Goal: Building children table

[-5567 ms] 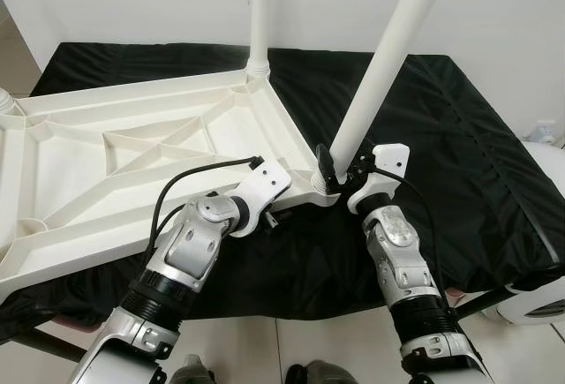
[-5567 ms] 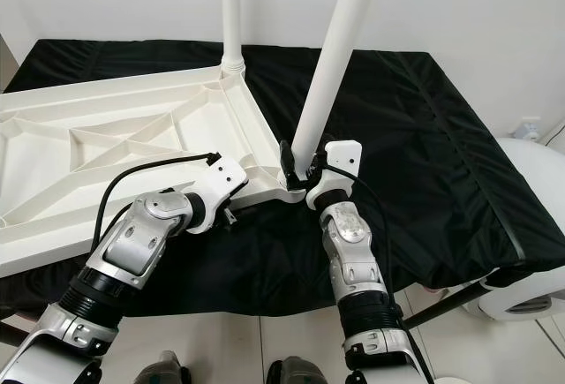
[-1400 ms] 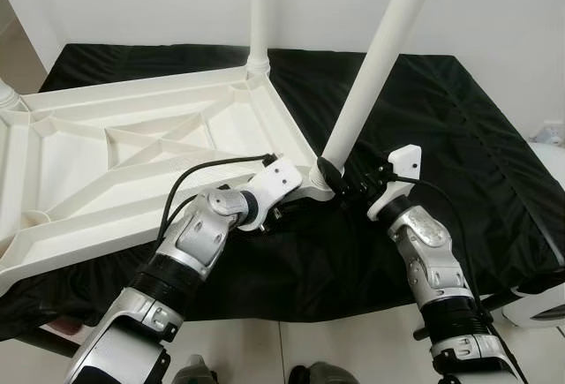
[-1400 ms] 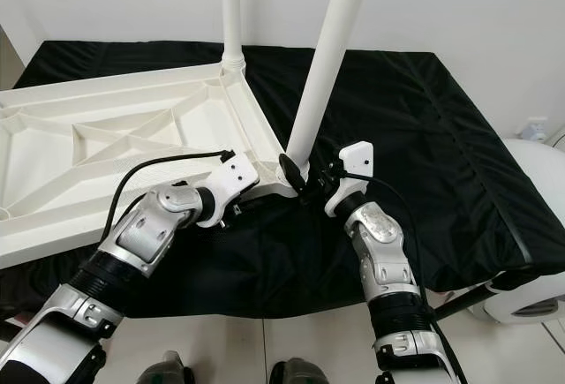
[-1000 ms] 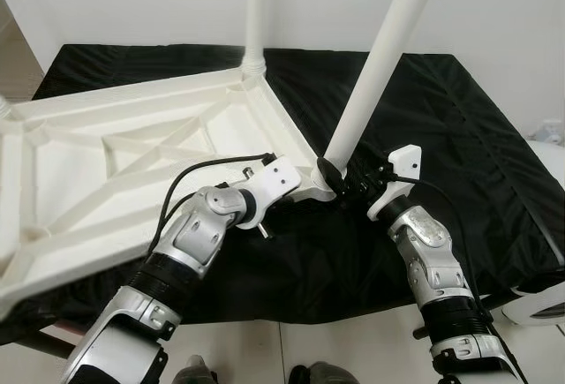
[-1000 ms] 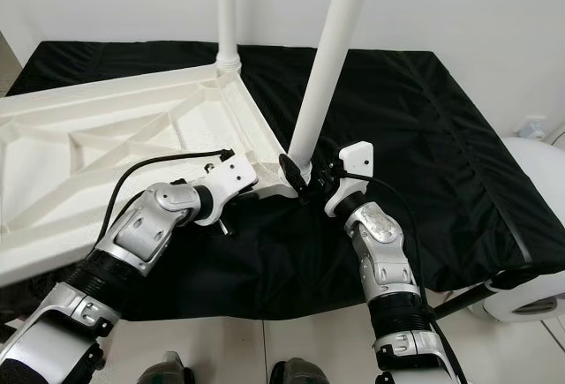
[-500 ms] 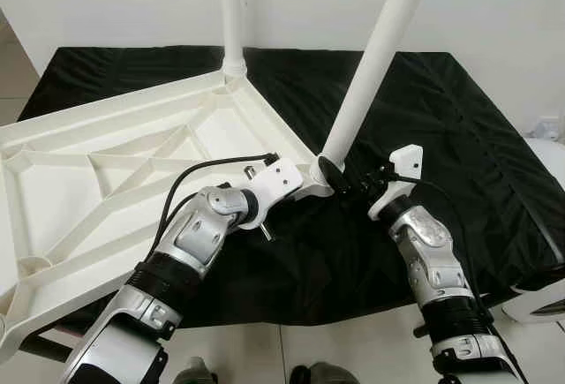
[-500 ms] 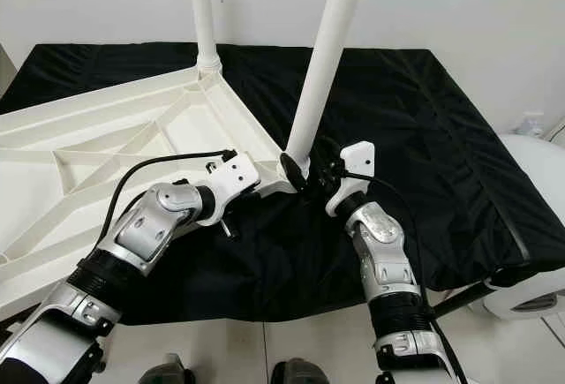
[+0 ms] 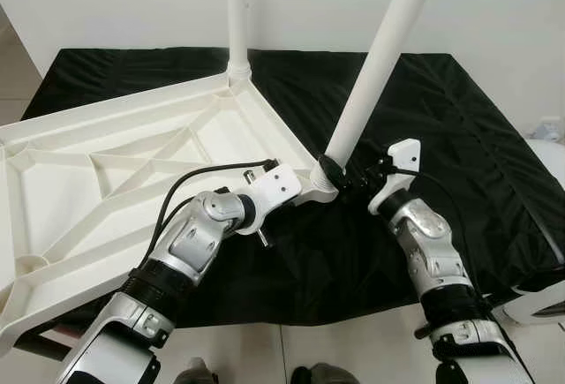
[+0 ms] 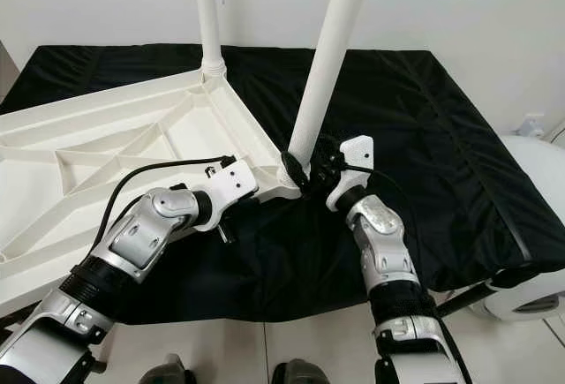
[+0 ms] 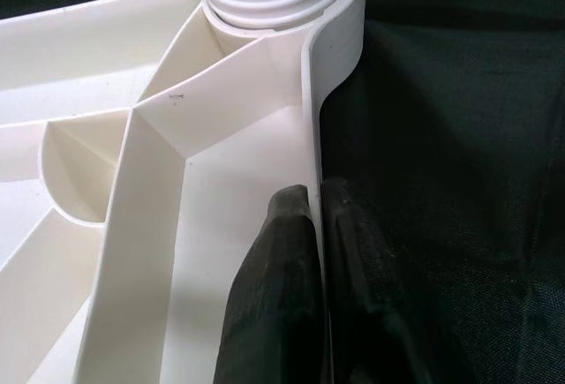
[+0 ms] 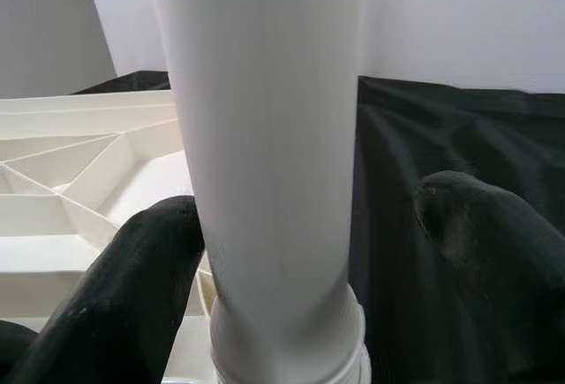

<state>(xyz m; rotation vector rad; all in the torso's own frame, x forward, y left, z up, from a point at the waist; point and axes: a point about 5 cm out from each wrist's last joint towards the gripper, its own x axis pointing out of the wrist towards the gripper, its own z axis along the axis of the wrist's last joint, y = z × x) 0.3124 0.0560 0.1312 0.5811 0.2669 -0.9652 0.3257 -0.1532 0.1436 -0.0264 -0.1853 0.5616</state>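
Left eye view: a black-draped surface [image 9: 459, 137] stands against a white wall [image 9: 124, 0], carrying an upturned white tabletop [image 9: 115, 172]. Left end effector [image 11: 313, 225] pinches its near rim. Right end effector [image 12: 300, 216] straddles the near-corner leg [image 9: 375, 66], fingers [image 12: 132, 287] apart, one touching. Another leg [image 9: 238, 13] rises at the far corner.

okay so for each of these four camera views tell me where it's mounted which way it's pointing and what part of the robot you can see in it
Left eye view: on the head, facing forward and down at the upturned white tabletop on black cloth; both silver arms show.
Right eye view: the same scene, other stereo eye.
Left wrist view: along the left gripper, pinching the tabletop's rim.
Right wrist view: along the right gripper, fingers either side of the near leg.
Shared: the eye views show this near leg and the far leg.
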